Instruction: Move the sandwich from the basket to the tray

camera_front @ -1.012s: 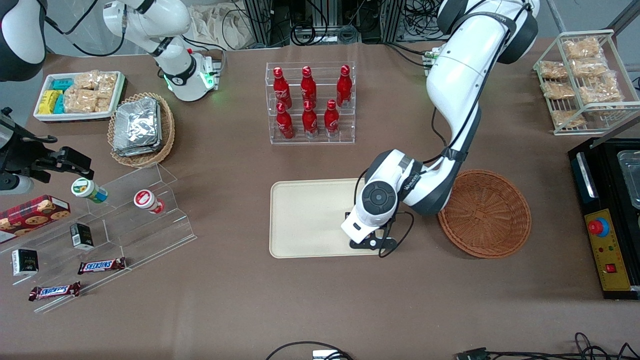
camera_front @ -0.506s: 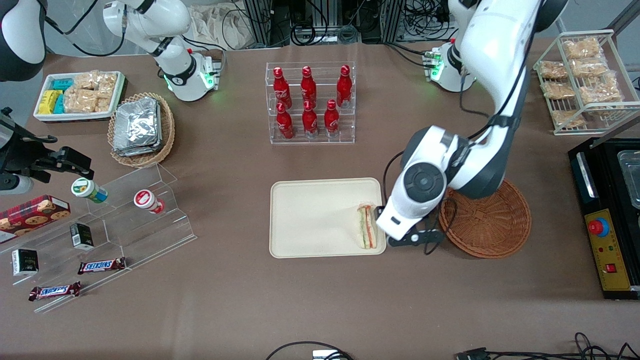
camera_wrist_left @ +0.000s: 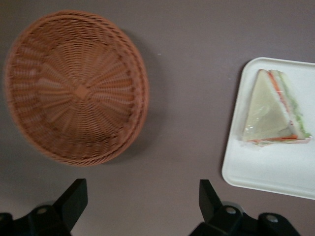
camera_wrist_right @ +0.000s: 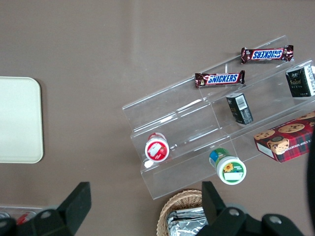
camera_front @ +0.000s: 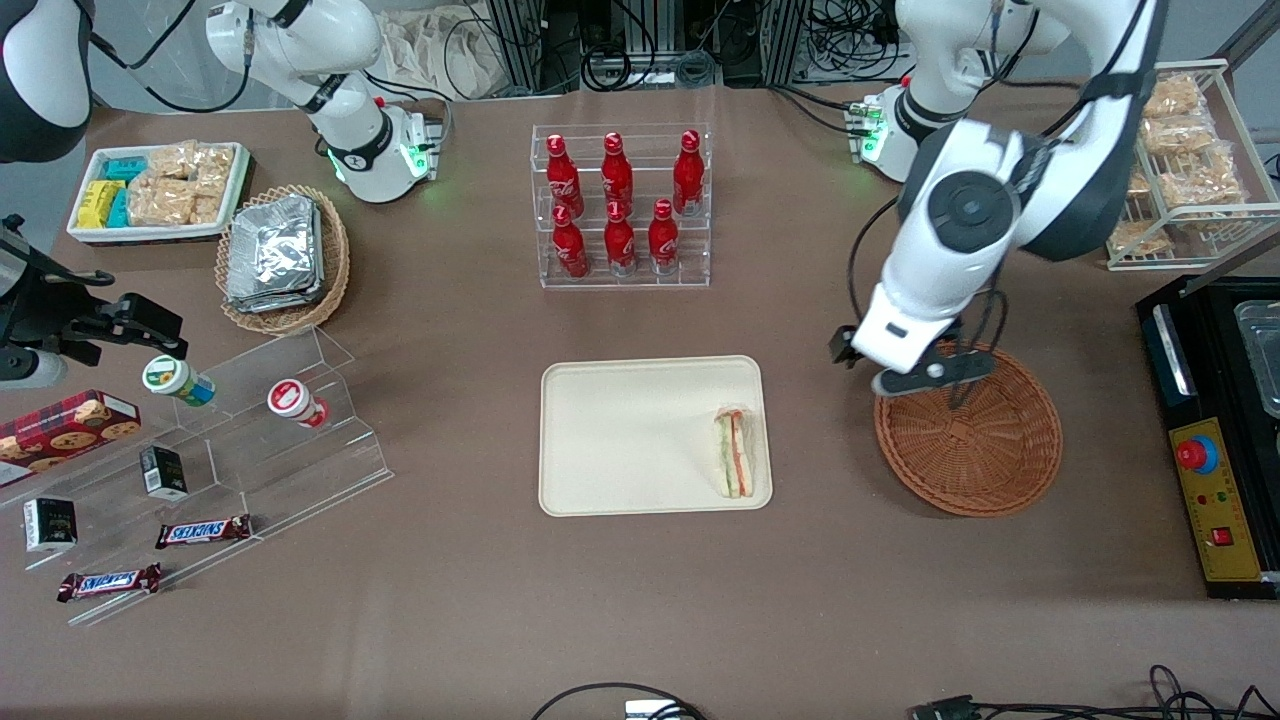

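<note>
The sandwich, a wrapped triangular wedge with red-orange and green layers, stands on its edge on the cream tray, at the tray's end nearest the basket. The reddish-brown wicker basket is empty. My left gripper hangs high above the basket's rim on the tray's side, open and holding nothing. In the left wrist view the open gripper is over bare table between the basket and the tray, where the sandwich stands.
A clear rack of red bottles stands farther from the front camera than the tray. A wire rack of snack bags and a black control box are at the working arm's end. Acrylic steps with snacks lie toward the parked arm's end.
My gripper let go of the sandwich on the tray, then rose and moved away toward the basket. The sandwich stays where it was set down.
</note>
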`<state>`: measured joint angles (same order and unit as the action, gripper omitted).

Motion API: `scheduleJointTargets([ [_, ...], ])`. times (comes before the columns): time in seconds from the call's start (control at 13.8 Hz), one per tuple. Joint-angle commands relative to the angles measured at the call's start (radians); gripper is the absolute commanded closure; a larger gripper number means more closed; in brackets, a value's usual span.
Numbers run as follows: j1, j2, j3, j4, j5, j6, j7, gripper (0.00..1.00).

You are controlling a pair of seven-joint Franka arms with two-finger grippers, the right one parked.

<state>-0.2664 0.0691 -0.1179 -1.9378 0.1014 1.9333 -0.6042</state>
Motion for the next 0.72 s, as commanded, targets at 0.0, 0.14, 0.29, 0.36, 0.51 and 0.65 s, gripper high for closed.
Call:
scheduleJointTargets([
  [0.0, 0.056, -0.075, 0.009, -0.013, -0.006, -0.043, 0.023, 0.0],
  [0.14, 0.102, -0.089, 0.017, 0.015, -0.047, -0.059, 0.123, 0.0],
  [0.29, 0.179, -0.081, 0.017, 0.098, -0.097, -0.152, 0.24, 0.0],
  [0.36, 0.202, -0.08, 0.018, 0.135, -0.103, -0.198, 0.298, 0.0],
  [0.51, 0.237, -0.072, 0.018, 0.174, -0.103, -0.226, 0.352, 0.0],
  [0.65, 0.242, -0.058, 0.02, 0.203, -0.098, -0.232, 0.359, 0.0],
])
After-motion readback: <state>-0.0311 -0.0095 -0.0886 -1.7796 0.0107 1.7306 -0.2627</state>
